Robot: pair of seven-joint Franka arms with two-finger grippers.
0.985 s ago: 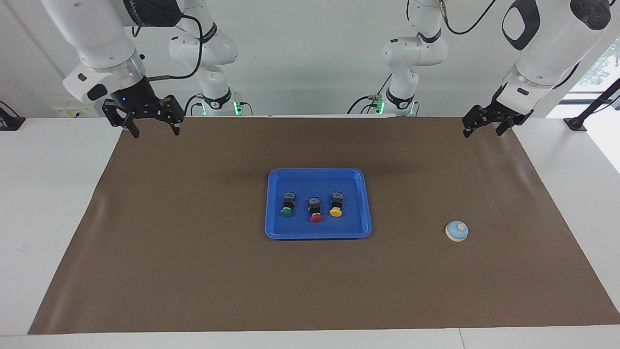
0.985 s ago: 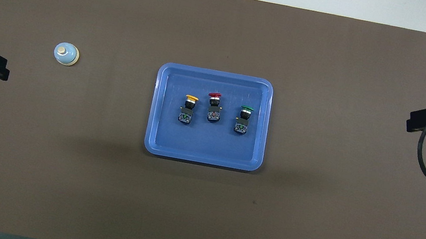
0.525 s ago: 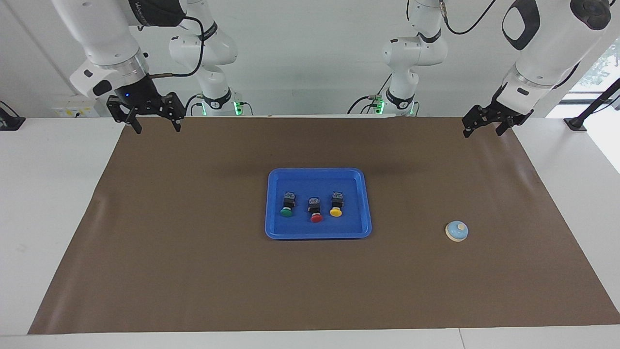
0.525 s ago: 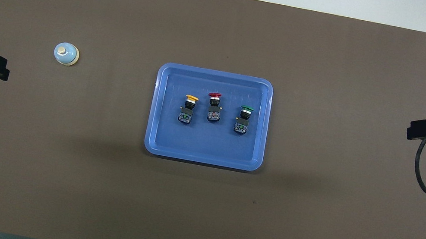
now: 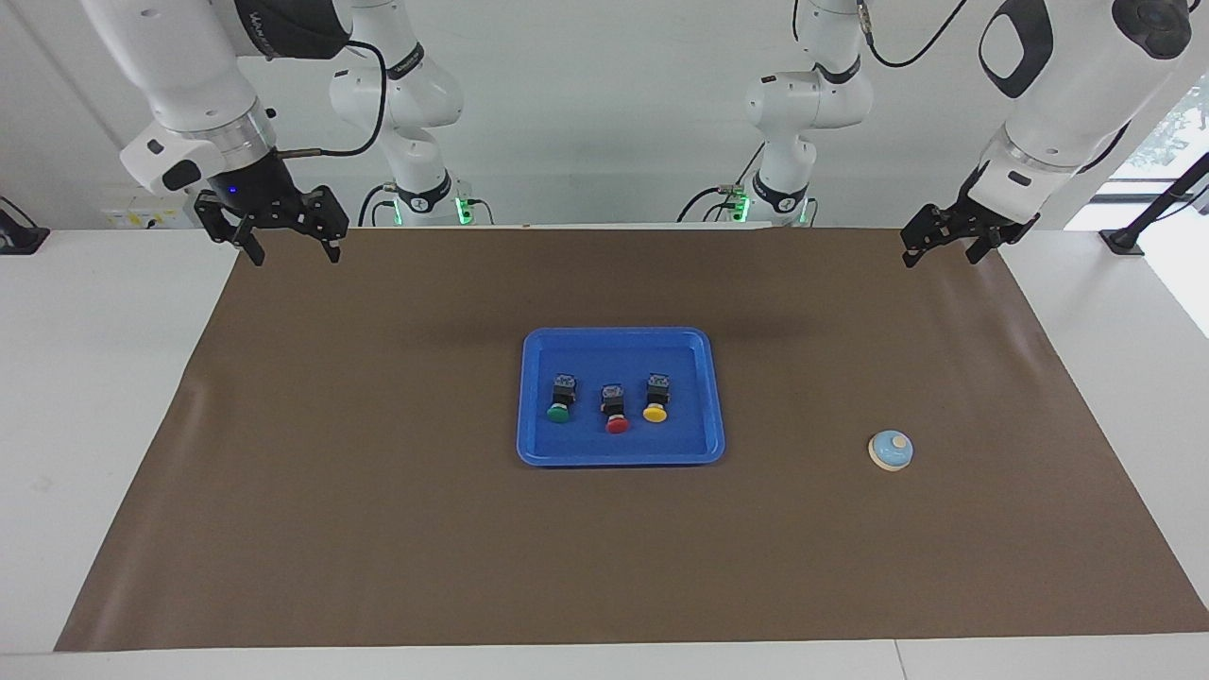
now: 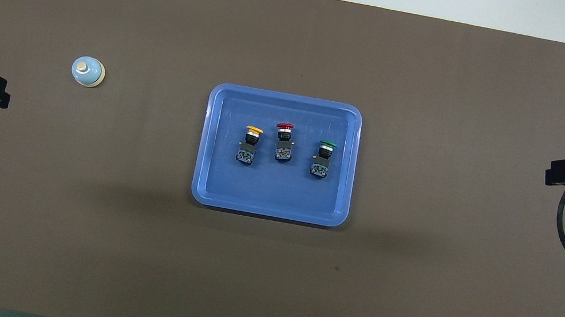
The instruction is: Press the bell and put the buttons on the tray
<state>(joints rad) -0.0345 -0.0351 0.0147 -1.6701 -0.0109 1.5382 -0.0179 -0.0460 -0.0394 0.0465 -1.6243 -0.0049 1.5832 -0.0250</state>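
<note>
The facing view alone shows both grippers whole: the right gripper [image 5: 288, 247] and left gripper [image 5: 943, 247], spread wide and empty, hang over the brown mat's [image 5: 378, 529] robot-side corners. Yellow [image 5: 655, 399], red [image 5: 615, 410] and green [image 5: 561, 399] black-bodied push-buttons lie in the bright blue rectangular plastic tray [image 5: 538, 451] at mid-mat. The small light-blue domed bell [image 5: 890, 450] sits unobstructed toward the left arm's end.

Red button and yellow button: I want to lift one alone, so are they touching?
Apart. The overhead view shows bare blue tray floor between the red button and the yellow button.
</note>
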